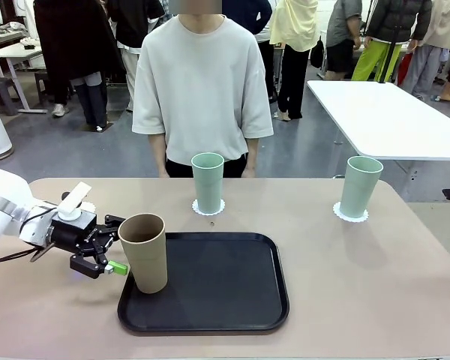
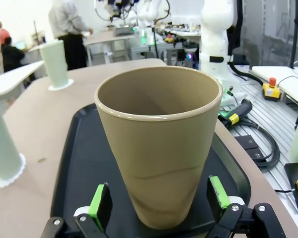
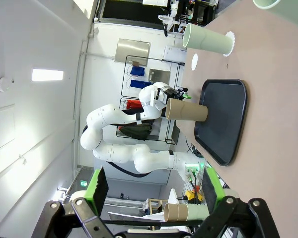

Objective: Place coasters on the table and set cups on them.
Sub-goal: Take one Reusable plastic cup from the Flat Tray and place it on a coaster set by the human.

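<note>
Front view: a fixed camera on the robot's side, looking across the table [image 1: 375,270] toward a person [image 1: 202,82] at the far edge; takes in the whole tray [image 1: 210,281].
Left wrist view: very near, level with the tan cup [image 2: 159,144], looking along the tray [image 2: 84,163].
Right wrist view: far off and rolled sideways, so the table [image 3: 273,99] stands on edge.
Shared: the tan cup [image 1: 144,251] [image 3: 186,111], the tray [image 3: 226,119] and the mint cups [image 1: 208,182] appear in all three.

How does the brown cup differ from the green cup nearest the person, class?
The brown cup is tan; the green cup is pale mint. The brown cup stands on the black tray with no coaster; the green cup sits on a white coaster on the table. The open left gripper flanks the brown cup; nothing flanks the green cup. Both are upright, handleless tumblers.
</note>
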